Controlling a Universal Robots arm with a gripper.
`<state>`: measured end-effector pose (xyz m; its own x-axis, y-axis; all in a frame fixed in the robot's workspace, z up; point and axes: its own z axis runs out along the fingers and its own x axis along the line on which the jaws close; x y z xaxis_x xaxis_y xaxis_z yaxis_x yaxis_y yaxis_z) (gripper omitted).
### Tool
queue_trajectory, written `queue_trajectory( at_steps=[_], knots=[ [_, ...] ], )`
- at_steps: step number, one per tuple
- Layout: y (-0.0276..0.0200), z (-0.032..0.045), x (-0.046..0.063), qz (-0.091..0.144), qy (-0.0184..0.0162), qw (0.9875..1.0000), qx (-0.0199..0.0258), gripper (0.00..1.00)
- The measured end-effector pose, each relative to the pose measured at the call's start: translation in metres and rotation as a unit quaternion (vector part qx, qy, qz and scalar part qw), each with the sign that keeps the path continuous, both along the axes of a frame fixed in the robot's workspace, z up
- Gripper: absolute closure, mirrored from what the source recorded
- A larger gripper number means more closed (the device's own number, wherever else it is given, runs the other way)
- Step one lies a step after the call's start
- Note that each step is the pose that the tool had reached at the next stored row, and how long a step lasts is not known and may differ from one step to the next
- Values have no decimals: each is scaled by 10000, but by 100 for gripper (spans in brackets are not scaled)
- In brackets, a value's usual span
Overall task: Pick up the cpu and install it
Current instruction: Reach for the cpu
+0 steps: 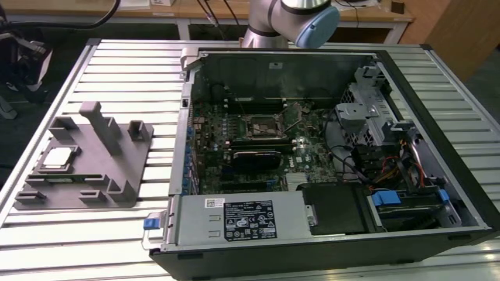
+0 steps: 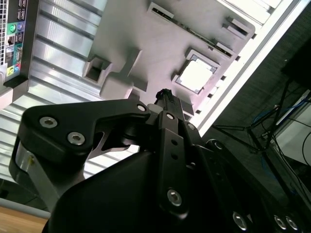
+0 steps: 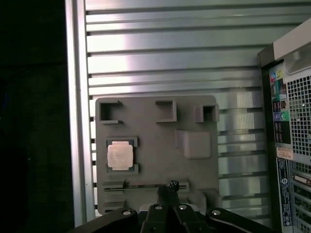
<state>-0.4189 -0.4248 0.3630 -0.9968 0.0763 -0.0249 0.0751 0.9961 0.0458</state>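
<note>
The cpu [image 1: 58, 158] is a small square chip with a silvery-white top. It lies flat in a recess of the grey fixture plate [image 1: 93, 175] on the slatted table, at the exterior view's left. Both wrist views look down on the cpu [image 2: 197, 76] [image 3: 120, 156] in the fixture [image 2: 141, 43] [image 3: 155, 131] from well above. My gripper [image 3: 171, 187] [image 2: 165, 94] hangs high over the fixture with its black fingers closed together, holding nothing. The motherboard socket [image 1: 263, 124] sits inside the open computer case [image 1: 437, 193].
Grey posts and blocks [image 1: 98, 120] stand up from the fixture beside the cpu. The open case holds a power supply [image 1: 242, 219], drive cage [image 1: 367, 111] and cables [image 1: 390, 164]. The arm's base [image 1: 301, 20] stands behind the case. The table edge [image 3: 77, 121] runs close to the fixture.
</note>
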Motion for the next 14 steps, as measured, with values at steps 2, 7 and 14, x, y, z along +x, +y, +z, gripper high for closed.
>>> queue_trajectory(
  at_steps=[2,7,14],
  knots=[
    [-3,-5,-8,0,0,10000,0,89],
    [-13,-19,-28,0,0,10000,0,89],
    [-32,-67,-57,0,0,10000,0,89]
  ],
)
